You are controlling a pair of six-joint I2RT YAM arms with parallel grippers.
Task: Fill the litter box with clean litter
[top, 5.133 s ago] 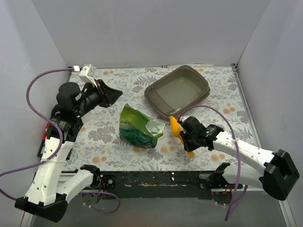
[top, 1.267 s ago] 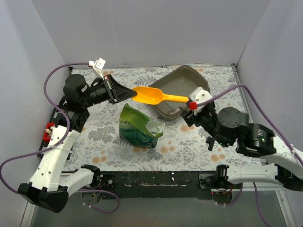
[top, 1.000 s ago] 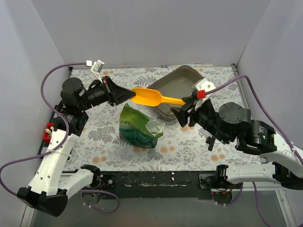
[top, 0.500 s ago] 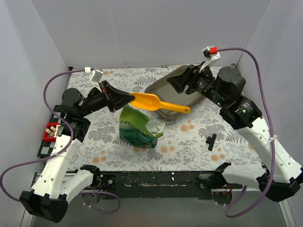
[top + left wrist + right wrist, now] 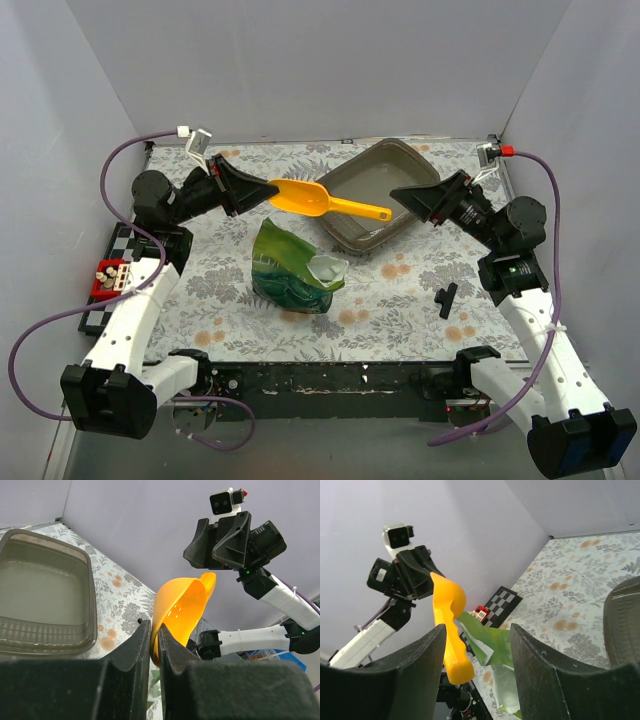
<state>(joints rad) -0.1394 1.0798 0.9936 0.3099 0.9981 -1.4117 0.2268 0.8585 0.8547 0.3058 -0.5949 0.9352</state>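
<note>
Fingers of the left gripper [image 5: 262,190] are pinched tight on the thin rim of the yellow-orange scoop [image 5: 300,197]. The left wrist view shows both pads [image 5: 142,647] pressed to the bowl's edge. Scoop held in the air, roughly level. Its bowl is by the gripper, and its handle runs right over the near-left corner of the litter box [image 5: 340,228].

Left arm: upper link rises from its base at the near-left edge. Elbow is far left, and the forearm reaches right over the floral table [image 5: 220,290].

Right gripper [image 5: 400,197] has its fingers spread wide, holding nothing. In the right wrist view the scoop's handle end [image 5: 455,665] shows low in the gap between the two fingers [image 5: 415,675]. Contact cannot be told. From above, the fingertips sit just beside the handle end, over the tray.

Right arm: stands tall from the near-right base, elbow high on the right side. Wrist points left towards the left gripper.

Litter box lies flat, far and right of centre. Its floor looks pale grey; whether clean litter lies on it cannot be told.

Green bag [image 5: 290,265] sits crumpled at centre, mouth open, near the tray's near-left wall. Small black piece [image 5: 447,298] lies on the table by the right arm.
</note>
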